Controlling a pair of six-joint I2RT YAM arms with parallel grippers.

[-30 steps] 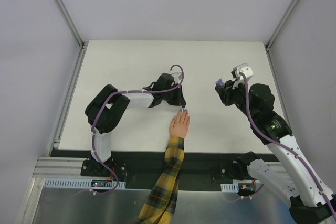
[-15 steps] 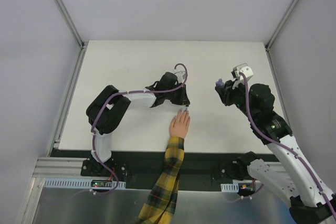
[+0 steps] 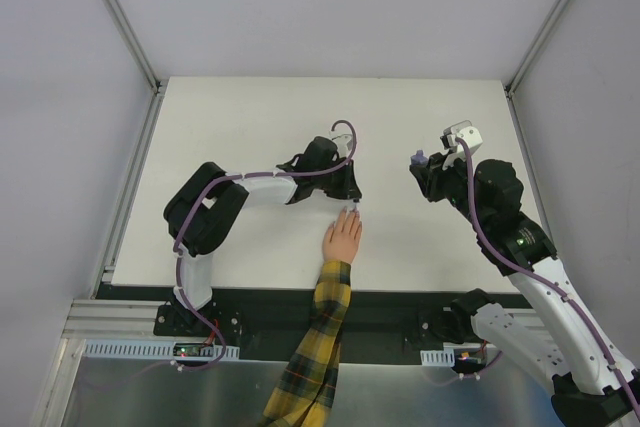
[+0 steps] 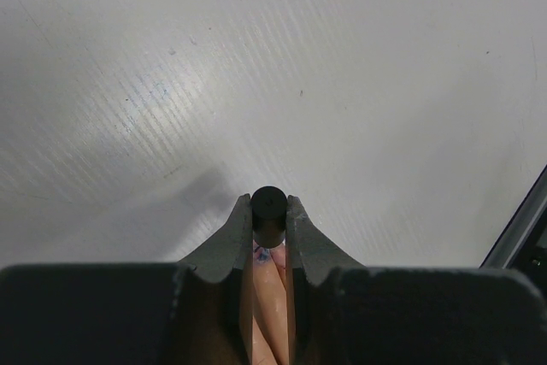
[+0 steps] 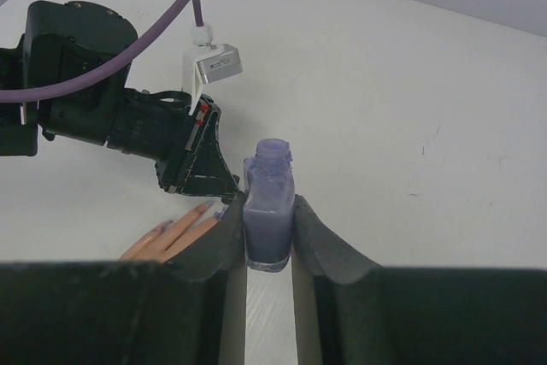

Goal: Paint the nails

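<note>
In the top view, a pale hand (image 3: 342, 239) with a yellow-and-dark plaid sleeve (image 3: 322, 337) lies flat on the white table (image 3: 250, 117), near its front edge and between the two arms. Its fingertips point away from the bases. The nails (image 3: 349, 214) are at these fingertips and are too small to see clearly here. The left gripper (image 3: 351, 204) hangs just over the fingertips, pointing down; from this view I cannot tell how its jaws stand. The right gripper (image 3: 421, 163) is well apart to the right and holds a purple bottle (image 3: 418, 158). In the left wrist view, the two jaws are pressed on a black cap (image 4: 268, 205) and pinch it between their tips, with the cap's round end facing the camera. Under it, in the gap between the jaws, pale fingertips show, and one nail has a small purple mark. In the right wrist view, the jaws of the right gripper clamp the purple bottle from both sides. The bottle is upright and its neck is open. Behind it on the left, the left gripper points down at the tips of the hand; touching or just above, I cannot tell which.
</note>
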